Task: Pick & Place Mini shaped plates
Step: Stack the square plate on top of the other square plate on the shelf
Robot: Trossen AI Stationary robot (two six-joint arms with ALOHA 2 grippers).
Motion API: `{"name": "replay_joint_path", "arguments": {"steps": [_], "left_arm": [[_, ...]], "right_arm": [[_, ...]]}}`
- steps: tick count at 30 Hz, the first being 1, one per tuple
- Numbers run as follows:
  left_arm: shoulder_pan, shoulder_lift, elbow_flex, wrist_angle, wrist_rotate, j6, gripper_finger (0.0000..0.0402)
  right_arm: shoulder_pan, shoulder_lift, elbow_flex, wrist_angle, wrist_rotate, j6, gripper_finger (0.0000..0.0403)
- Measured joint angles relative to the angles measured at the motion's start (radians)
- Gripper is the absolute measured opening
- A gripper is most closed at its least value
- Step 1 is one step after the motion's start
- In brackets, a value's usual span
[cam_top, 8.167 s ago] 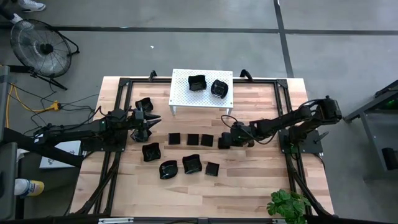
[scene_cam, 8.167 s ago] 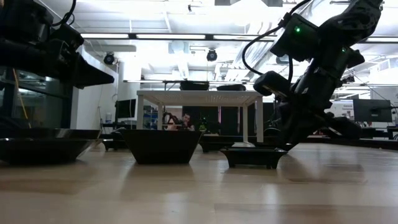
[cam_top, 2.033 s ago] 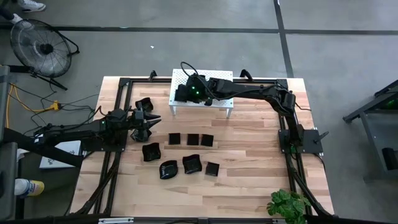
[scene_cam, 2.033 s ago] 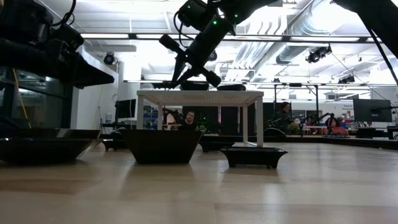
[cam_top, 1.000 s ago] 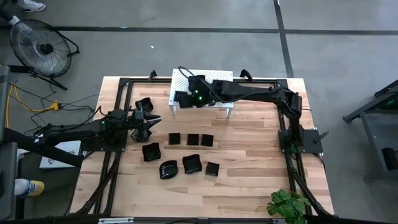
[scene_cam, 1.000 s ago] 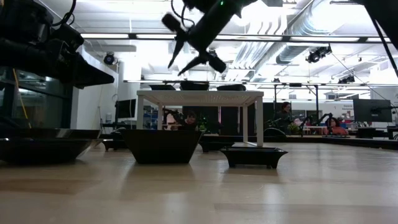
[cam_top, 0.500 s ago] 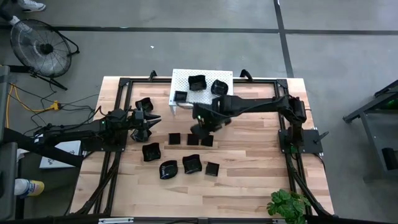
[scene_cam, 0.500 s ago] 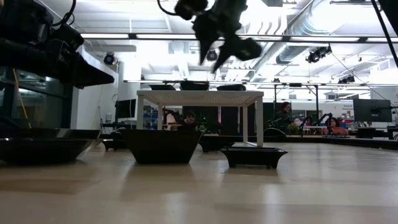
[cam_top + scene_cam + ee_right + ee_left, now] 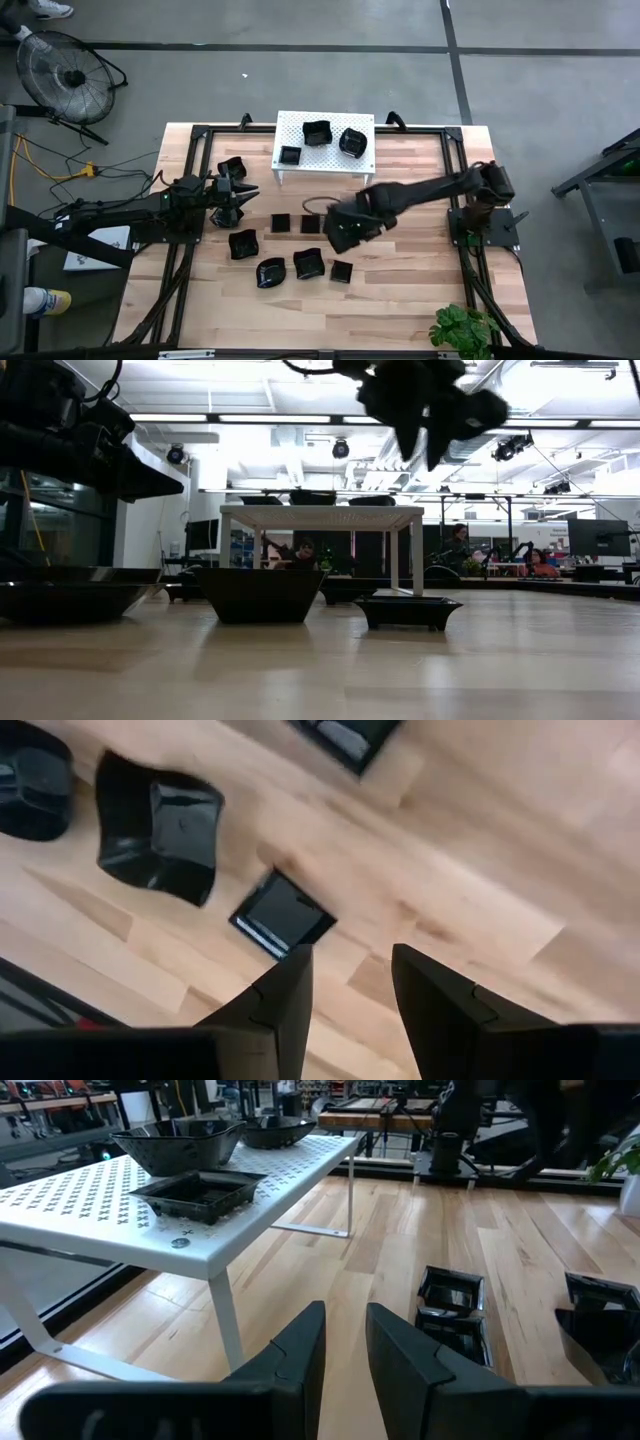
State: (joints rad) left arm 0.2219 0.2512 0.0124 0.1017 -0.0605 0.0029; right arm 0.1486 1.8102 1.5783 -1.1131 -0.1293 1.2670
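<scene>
Three glossy black mini plates now sit on the white perforated stand; right claw, apparently empty and parted, hovers over the table's remaining plates.

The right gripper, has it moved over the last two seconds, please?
Yes. The right gripper left the white stand and now hangs over the plates on the table.
</scene>
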Motion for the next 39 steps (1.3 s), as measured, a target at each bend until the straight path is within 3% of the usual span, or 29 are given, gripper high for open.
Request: {"name": "replay_joint_path", "arguments": {"steps": [7,16,24,39], "left_arm": [[0.000,0.000,0.000,0.000,0.000,0.000,0.0073],[0.000,0.000,0.000,0.000,0.000,0.000,0.0073],[0.000,0.000,0.000,0.000,0.000,0.000,0.0073],[0.000,0.000,0.000,0.000,0.000,0.000,0.0073]], "right_arm": [[0.097,-0.076,-0.225,0.256,0.017,0.202,0.0134],[0.180,-0.077,-0.387,0.492,0.052,0.374,0.0134],[0.223,-0.077,-0.418,0.525,0.144,0.476,0.0134],[0.252,-0.021,-0.416,0.558,0.184,0.515,0.0134]]}}
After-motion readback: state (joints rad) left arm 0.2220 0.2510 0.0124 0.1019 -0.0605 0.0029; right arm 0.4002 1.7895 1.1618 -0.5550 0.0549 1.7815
